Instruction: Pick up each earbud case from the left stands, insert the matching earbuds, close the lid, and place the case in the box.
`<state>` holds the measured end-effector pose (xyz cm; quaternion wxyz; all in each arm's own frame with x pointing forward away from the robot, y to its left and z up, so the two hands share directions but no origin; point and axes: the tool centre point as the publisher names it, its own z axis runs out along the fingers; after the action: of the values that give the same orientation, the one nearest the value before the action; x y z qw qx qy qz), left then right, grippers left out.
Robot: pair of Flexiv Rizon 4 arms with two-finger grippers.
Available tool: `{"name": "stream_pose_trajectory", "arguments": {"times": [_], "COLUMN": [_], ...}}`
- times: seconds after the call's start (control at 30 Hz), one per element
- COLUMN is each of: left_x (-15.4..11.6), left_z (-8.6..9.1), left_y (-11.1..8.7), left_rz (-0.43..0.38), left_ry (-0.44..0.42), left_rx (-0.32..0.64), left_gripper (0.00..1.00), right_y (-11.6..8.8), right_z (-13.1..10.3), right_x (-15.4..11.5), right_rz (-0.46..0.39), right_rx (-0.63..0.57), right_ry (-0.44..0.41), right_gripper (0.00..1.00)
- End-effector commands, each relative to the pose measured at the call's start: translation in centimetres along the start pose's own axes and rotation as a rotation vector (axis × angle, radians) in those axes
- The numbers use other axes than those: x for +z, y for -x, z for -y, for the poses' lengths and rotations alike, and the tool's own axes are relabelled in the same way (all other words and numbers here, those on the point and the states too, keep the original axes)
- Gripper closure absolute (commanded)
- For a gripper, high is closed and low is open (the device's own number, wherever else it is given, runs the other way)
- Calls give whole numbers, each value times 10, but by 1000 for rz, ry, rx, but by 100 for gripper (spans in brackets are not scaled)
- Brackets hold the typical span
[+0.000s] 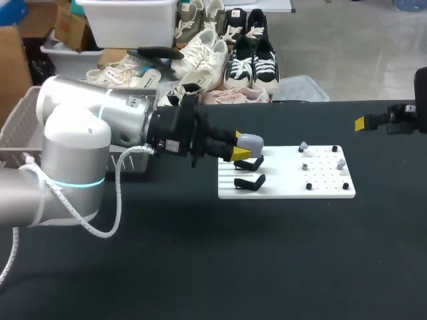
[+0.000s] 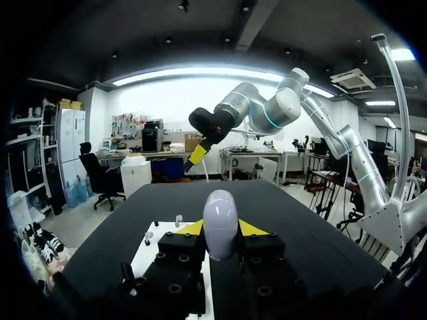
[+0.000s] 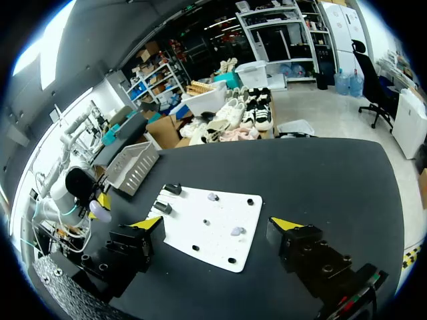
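Observation:
My left gripper (image 1: 241,151) is shut on a pale lavender earbud case (image 1: 251,141), lid closed, held just above the left end of the white board (image 1: 287,190). In the left wrist view the case (image 2: 220,227) stands upright between the yellow tips. Two black stands (image 1: 249,172) sit under it, both without a case. Small lavender earbuds (image 1: 303,146) (image 1: 341,163) and black pegs (image 1: 309,186) rest on the board's right half. My right gripper (image 1: 363,124) hangs open at the far right, above the table and off the board (image 3: 213,223).
A grey wire basket (image 1: 20,127) stands at the table's left edge behind my left arm, also seen as the basket (image 3: 132,167) in the right wrist view. Black tabletop lies bare in front of the board.

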<state>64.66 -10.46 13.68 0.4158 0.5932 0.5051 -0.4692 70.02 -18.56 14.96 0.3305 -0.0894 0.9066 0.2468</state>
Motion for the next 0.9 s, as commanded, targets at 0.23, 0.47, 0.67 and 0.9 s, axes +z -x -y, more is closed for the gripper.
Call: {"name": "stream_pose_trajectory", "arguments": {"times": [0.23, 0.47, 0.67, 0.9], "left_x": [12, 9, 9, 9], "left_z": [24, 24, 24, 24], "left_y": [9, 12, 12, 12], "left_rz": [67, 62, 62, 62], "left_ry": [137, 150, 150, 150], "left_rx": [14, -3, -3, -3], "left_gripper": [100, 100, 100, 100], "right_y": [0, 0, 0, 0], "right_z": [1, 1, 1, 1], "right_x": [0, 0, 0, 0], "right_rz": [-1, -1, -1, -1], "right_rx": [-1, -1, -1, -1], "right_ry": [3, 3, 3, 3], "right_gripper": [0, 0, 0, 0]}}
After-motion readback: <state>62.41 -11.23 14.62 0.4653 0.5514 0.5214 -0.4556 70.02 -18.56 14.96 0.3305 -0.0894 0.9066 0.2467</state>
